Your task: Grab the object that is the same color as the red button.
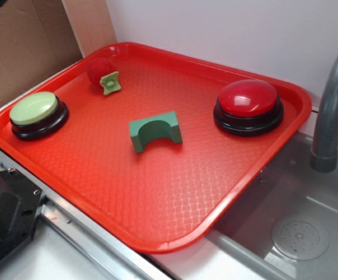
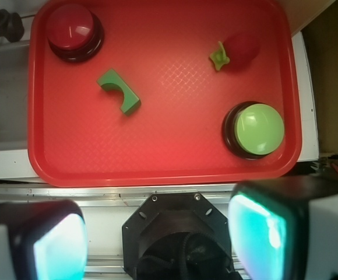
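Note:
The small red toy fruit (image 1: 102, 73) with a light green leafy cap lies on its side at the far left of the red tray (image 1: 157, 192). In the wrist view the fruit (image 2: 239, 49) is at the upper right. The red dome button (image 1: 249, 105) on a black base stands at the tray's right; in the wrist view it (image 2: 73, 29) is at the upper left. My gripper (image 2: 157, 239) is open and empty, high above the tray's near edge, its two fingers wide apart. It is not seen in the exterior view.
A green arch block (image 1: 155, 130) lies mid-tray. A pale green dome button (image 1: 38, 114) stands at the tray's left. A grey sink (image 1: 297, 233) with a faucet (image 1: 332, 111) lies to the right. Cardboard (image 1: 23, 41) stands behind the left corner. The robot base (image 2: 178, 233) is below.

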Robot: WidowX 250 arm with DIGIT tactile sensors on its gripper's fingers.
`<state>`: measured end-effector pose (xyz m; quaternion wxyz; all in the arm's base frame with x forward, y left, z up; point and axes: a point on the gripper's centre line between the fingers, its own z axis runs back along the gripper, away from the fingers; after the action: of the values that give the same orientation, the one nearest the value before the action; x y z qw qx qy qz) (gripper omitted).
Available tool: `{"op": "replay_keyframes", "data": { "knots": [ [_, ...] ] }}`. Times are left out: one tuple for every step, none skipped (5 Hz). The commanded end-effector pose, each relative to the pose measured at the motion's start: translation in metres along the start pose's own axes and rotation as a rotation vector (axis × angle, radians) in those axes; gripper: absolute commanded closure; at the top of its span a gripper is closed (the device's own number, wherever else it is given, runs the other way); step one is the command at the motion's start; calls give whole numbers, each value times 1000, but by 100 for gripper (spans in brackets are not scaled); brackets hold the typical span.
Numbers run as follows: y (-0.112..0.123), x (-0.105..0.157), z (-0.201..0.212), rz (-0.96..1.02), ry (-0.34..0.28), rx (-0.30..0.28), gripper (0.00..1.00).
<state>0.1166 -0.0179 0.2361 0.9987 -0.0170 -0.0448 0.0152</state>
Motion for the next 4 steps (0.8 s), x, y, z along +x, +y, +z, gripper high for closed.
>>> {"op": "replay_keyframes", "data": {
  "knots": [
    [0,0,0,0,0,0,0],
    [3,9,-7,108,-65,7,0],
    [21,31,-27,304,-113,25,0],
    [43,52,-54,421,-202,99,0]
  ]
}}
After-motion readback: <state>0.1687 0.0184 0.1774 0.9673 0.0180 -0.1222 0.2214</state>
